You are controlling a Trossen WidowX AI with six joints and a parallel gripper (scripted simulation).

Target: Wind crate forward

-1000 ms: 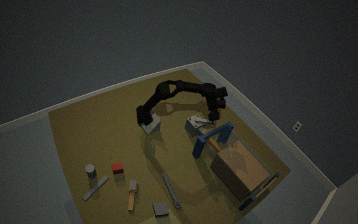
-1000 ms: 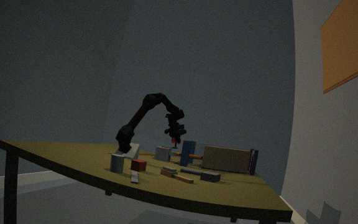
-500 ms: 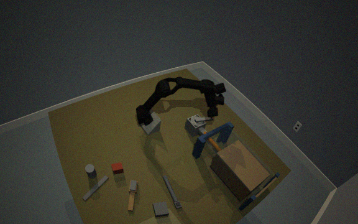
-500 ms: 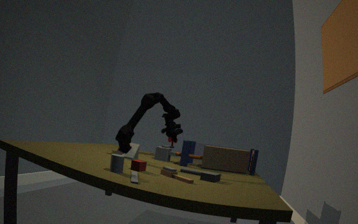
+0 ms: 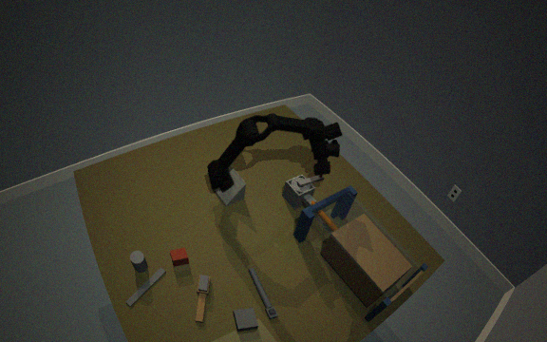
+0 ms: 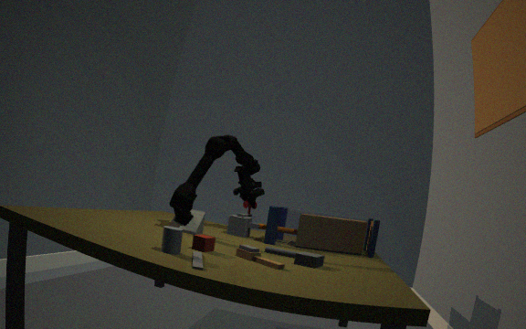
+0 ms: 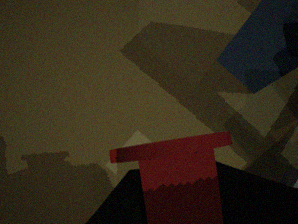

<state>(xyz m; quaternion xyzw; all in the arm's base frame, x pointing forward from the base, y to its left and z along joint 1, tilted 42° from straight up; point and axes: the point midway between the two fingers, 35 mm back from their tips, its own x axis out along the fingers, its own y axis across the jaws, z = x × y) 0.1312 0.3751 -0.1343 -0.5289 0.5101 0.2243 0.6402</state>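
Red grip of the steel-grey winch handle (image 5: 311,180) (image 7: 176,162) is pinched in the black claw (image 5: 322,176) (image 6: 250,204) (image 7: 169,175), so winding's underway I reckon; brown crate (image 5: 373,252) (image 6: 331,233)'s short of the blue frame (image 5: 329,199) (image 6: 276,225) (image 7: 257,47), keep cranking gently.

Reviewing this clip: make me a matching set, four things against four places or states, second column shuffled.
Column one
1. Crate
2. Orange strap
3. Red block
4. Winch handle

Column two
A. Near the gray cylinder, among the loose items
B. On top of the winch, its grip in the gripper
C. Short of the blue frame, a gap remaining
D. Running through the blue frame toward the winch

Pairs: 1-C, 2-D, 3-A, 4-B
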